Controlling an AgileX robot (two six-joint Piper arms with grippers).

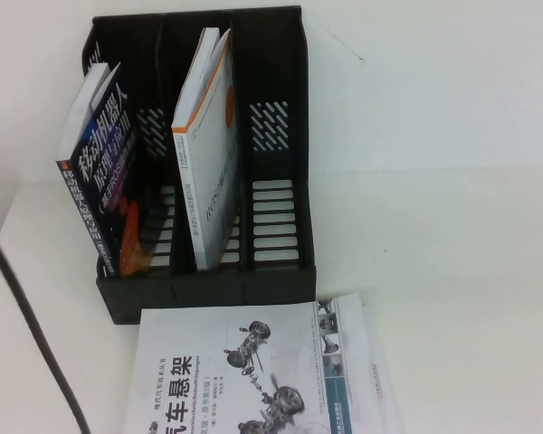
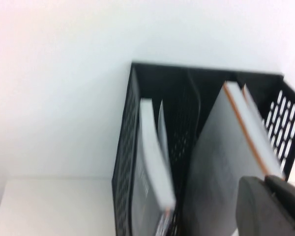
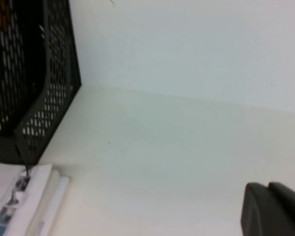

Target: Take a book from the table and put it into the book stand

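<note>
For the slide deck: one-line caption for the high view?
ROS2 book upright in book stand middle slot; left tool and right tool out of frame.

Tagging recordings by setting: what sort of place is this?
Probably an office or lab desk: a plain white table against a white wall, a black book stand holding books, another book lying flat in front. Neither gripper's position is clear.

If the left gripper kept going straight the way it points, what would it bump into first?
Probably the white paperback book with the orange edge, standing in the black plastic book stand just ahead of the left gripper; depth is unclear.
</note>
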